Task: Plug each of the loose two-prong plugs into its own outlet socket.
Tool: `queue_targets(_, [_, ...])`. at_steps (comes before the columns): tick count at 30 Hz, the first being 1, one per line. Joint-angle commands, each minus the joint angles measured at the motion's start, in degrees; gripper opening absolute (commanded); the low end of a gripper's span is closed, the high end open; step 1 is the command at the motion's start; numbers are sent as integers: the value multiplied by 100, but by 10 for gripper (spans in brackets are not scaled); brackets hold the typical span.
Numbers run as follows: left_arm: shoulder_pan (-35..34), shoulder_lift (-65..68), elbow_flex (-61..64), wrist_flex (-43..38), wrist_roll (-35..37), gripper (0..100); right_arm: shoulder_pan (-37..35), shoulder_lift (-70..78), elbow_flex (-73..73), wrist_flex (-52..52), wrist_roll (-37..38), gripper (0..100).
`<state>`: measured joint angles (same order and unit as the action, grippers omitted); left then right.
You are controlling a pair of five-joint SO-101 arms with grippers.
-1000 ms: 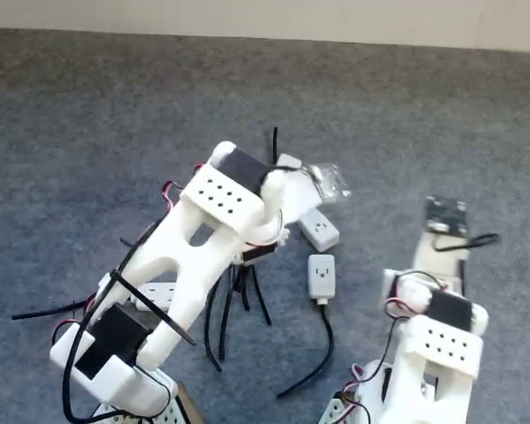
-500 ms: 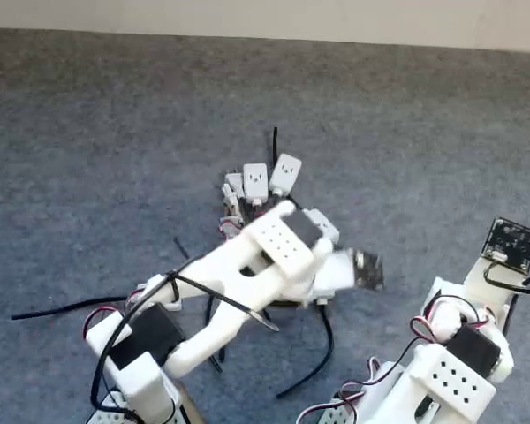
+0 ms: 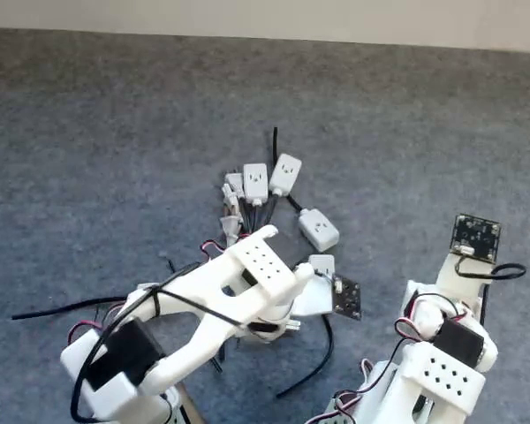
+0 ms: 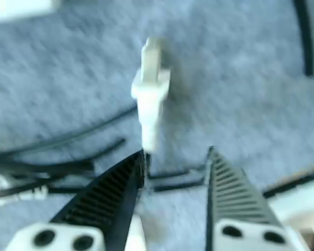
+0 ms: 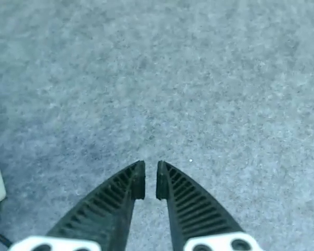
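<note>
You are holding your left fingers [image 4: 136,167] partly open, with nothing between them. A white two-prong plug [image 4: 150,89] is lying on the grey worktop [image 4: 240,63] right at the tip of one finger; I cannot tell if they are touching. Black cables [image 4: 57,141] are running beside that same finger. White outlet sockets [image 3: 284,173] are lying past your left arm [image 3: 247,283]. Your right fingers [image 5: 138,180] are sitting almost shut, holding nothing, with the worktop under their tips.
</note>
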<state>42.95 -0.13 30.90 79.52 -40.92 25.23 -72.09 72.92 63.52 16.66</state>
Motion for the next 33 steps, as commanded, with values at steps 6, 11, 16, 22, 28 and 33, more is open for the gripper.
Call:
queue_targets(6, [-637, -1341, -1297, 1732, 70, 190, -892, -66, -84, 400, 264, 55])
queue_targets(11, [-3116, -1543, -2185, 1925, 1319, 132, -1719, 760, -1130, 910, 281, 55])
queue_targets(16, [-5367, -1525, -1631, 1512, 1398, 126, -3354, 3011, -2826, 1376, 598, 55])
queue_targets(22, [-7064, -2229, 382, -615, 589, 127, -4927, 4910, -4048, 1402, 642, 56])
queue_targets(28, [-8576, -2756, 1921, -2514, -44, 190, -6167, 5253, -4048, 1393, 782, 56])
queue_targets(33, [-9341, -2659, 2009, -2998, -237, 209, -6273, 5253, -3108, 690, 923, 56])
